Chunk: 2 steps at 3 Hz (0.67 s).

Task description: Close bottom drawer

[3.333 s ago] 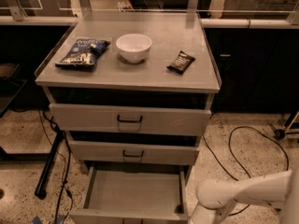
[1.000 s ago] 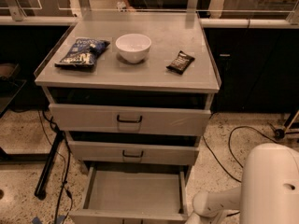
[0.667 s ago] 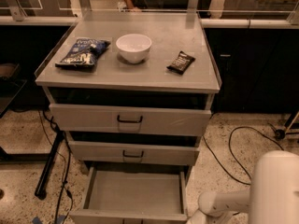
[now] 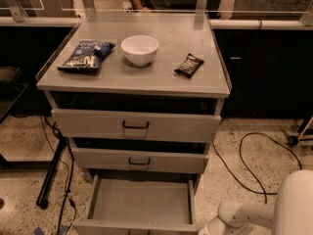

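Observation:
The bottom drawer (image 4: 142, 202) is the lowest of the grey cabinet's three drawers. It stands pulled far out, an empty shallow grey tray, and its front panel (image 4: 134, 226) is cut off by the lower edge of the view. My white arm (image 4: 249, 212) reaches in from the bottom right corner. The gripper (image 4: 209, 227) is low at the picture's edge, just right of the drawer's front right corner, and mostly out of view.
The cabinet top (image 4: 161, 72) carries a blue chip bag (image 4: 87, 55), a white bowl (image 4: 140, 49) and a dark snack bar (image 4: 189, 65). The middle (image 4: 139, 159) and top (image 4: 136, 125) drawers stand slightly out. Black cables (image 4: 249, 165) lie on the floor at right, and a black stand (image 4: 51, 173) is at left.
My arm has swung lower and further toward the bottom right corner, with its wrist end now near the drawer's front right corner. The bottom drawer stays open as before.

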Motion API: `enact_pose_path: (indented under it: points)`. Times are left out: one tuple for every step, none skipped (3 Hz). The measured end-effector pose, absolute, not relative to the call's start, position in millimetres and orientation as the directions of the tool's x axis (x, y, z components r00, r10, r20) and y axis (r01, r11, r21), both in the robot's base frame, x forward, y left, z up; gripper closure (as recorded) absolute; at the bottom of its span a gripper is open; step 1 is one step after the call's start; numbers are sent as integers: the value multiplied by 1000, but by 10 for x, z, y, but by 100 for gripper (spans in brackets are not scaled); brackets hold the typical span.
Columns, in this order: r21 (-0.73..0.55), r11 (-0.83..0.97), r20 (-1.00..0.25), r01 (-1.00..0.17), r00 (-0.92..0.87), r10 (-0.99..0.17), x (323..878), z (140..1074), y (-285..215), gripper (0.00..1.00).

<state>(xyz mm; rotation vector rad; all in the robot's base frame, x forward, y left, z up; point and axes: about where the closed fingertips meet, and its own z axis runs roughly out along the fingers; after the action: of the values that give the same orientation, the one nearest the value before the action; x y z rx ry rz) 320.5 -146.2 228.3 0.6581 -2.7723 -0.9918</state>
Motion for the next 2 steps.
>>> enact_pose_path:
  points:
    - [629,697,-24,-343,-905,-424,3241,2237,-1473,100]
    - [631,716,18,-299,-917,-399,3261,2062,-1404,100]
